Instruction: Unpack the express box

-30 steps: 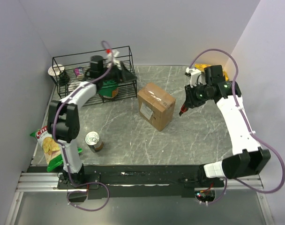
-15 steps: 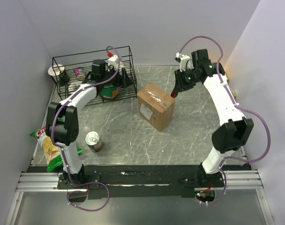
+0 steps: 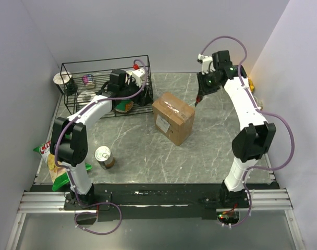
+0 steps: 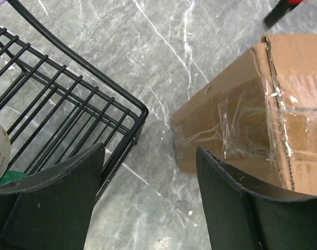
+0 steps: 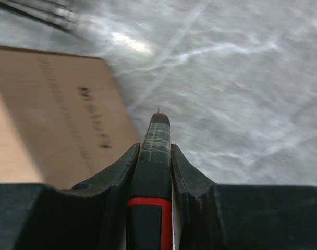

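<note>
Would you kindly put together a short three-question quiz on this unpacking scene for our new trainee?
1. True or false: clear tape holds the express box shut.
2. The right gripper is shut on: A) a black-and-red tool; B) a can; C) nothing.
3. Fill in: the open left gripper hangs between the box and the wire ____.
Key: 1 true; 2 A; 3 basket.

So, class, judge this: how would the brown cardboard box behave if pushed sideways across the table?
The express box probably slides rather than tips: it sits flat on the smooth table. Taped shut, its cardboard likely stays stiff. Weight cannot be told.
</note>
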